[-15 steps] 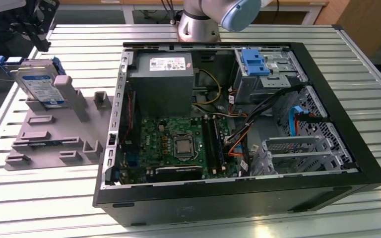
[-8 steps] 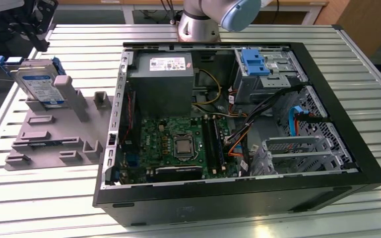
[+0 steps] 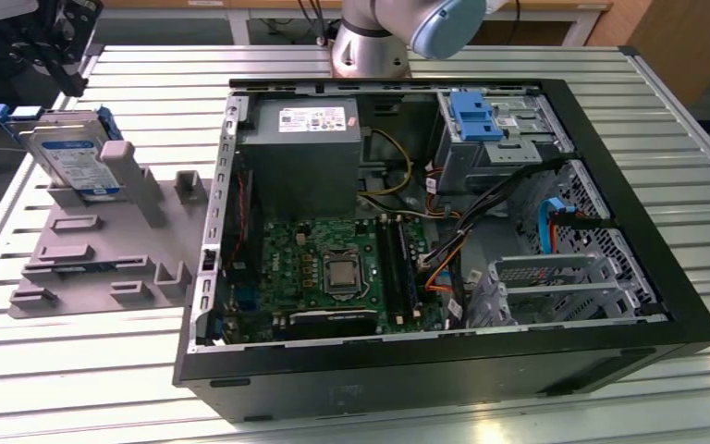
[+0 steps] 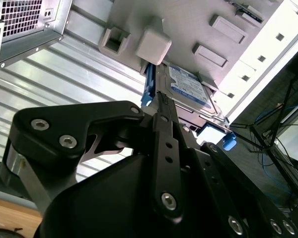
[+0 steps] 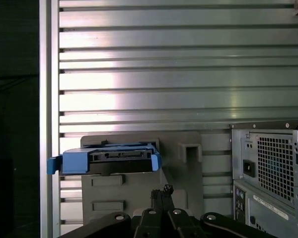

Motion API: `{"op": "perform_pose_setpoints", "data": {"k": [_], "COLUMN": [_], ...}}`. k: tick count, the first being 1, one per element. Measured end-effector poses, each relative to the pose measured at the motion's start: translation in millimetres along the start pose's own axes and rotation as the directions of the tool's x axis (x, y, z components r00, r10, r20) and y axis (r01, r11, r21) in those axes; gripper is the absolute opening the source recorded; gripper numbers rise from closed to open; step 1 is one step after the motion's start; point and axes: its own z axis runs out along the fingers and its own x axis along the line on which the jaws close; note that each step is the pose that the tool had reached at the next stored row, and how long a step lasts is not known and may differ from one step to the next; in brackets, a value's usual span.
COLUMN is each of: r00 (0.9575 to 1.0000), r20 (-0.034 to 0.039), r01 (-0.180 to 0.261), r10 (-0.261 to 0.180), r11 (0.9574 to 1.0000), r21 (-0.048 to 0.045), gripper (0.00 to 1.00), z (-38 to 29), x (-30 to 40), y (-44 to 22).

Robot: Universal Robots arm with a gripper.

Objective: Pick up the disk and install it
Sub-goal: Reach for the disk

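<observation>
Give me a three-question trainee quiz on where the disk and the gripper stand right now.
1. True or false: the gripper is holding the disk.
2. Multiple choice: the disk stands on edge in A) the grey fixture, B) a drive bay of the computer case, C) the bare table slats.
3. Fill in: the bracket framing the disk is ____ in colour.
Key: 1 false; 2 A; 3 blue.
</observation>
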Motion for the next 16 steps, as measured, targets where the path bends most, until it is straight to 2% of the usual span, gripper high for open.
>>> {"op": "perform_pose_setpoints", "data": {"k": [5, 9, 16], "r00": [1.0, 1.0, 1.0], "r20": [0.0, 0.0, -0.0001], "r01": [0.0, 0.0, 0.001], "r10": [0.0, 0.0, -0.001], "r11": [1.0, 1.0, 1.0], "r21": [0.0001, 0.0, 0.0], "gripper": [0.11, 0.11, 0.11], "z": [0.0, -0.1, 0.0], "x": [0.5, 4.0, 16.2], "y": [-0.1, -0.2, -0.4]}}
